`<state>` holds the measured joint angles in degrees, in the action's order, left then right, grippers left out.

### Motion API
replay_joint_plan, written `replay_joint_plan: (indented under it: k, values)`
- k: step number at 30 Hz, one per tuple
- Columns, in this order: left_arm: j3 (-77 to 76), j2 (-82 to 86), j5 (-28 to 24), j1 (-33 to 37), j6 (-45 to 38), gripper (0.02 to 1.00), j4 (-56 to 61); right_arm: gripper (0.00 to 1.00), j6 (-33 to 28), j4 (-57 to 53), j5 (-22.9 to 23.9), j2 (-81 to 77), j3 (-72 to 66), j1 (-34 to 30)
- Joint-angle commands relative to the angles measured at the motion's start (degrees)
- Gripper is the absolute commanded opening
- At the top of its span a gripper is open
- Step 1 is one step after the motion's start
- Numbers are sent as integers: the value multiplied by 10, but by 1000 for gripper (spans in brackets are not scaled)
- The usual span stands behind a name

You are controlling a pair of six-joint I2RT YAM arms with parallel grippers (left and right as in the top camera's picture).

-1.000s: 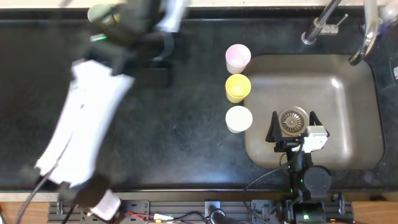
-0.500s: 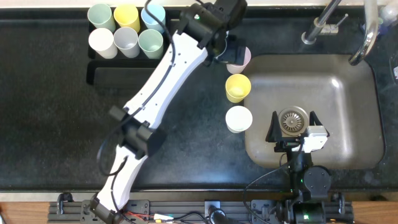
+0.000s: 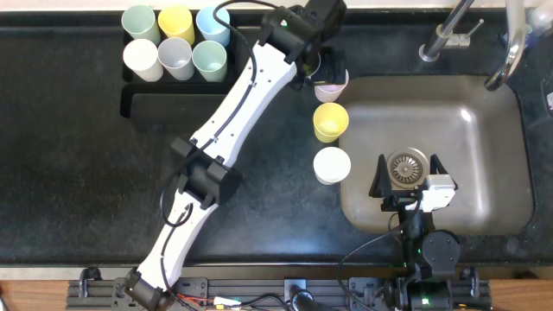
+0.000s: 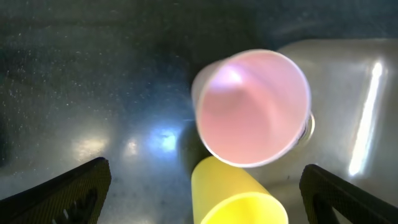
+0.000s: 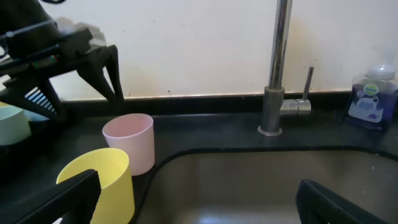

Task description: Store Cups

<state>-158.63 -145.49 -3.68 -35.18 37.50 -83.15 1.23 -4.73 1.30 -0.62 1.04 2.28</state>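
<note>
Along the countertop [image 3: 86,173]'s back edge, near its left corner, six cups [image 3: 176,53] are already sitting in the rack [image 3: 126,91]. Three are waiting by the sink [image 3: 467,112]'s left rim. I am holding my left gripper [image 3: 323,66] spread wide and empty over the pink cup [image 4: 252,115], which is standing upright, mouth up, with the yellow cup [image 3: 330,121] and white cup [image 3: 332,164] lining up toward the front edge.

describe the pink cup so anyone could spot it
Find the steel sink on the right of the counter. Three cups line its left edge; the pink cup is the one nearest the back wall, beyond the yellow cup and white cup.
</note>
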Motion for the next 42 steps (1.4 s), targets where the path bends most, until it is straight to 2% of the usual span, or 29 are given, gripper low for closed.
replay_joint_plan:
  k: [1,15,34,35,36,37,38,39,40,42]
  values:
    - [-14,-16,-10,21,29,1000,-1,993,-4,3,-3,4,-8,-1]
    - [-12,-40,-38,24,29,1000,-2,998,-4,3,-3,4,-8,-1]
    - [-11,-65,-42,30,31,998,-1,996,-4,3,-3,4,-8,-1]
    - [-11,-66,-42,30,31,967,-1,998,-4,3,-3,4,-8,-1]
    - [-11,-68,-42,30,31,877,-1,996,-4,3,-3,4,-8,-1]
    - [-11,-69,-42,30,31,678,0,996,-4,3,-3,4,-8,-1]
    - [-11,-69,-42,30,31,283,3,998,-4,3,-3,4,-8,-1]
    - [-11,-70,-40,30,31,88,6,998,-4,3,-3,4,-8,-1]
    - [-11,-70,-38,30,31,36,10,996,-4,3,-3,4,-8,-1]
    - [-11,-70,-37,30,26,36,22,998,-4,3,-3,4,-8,-1]
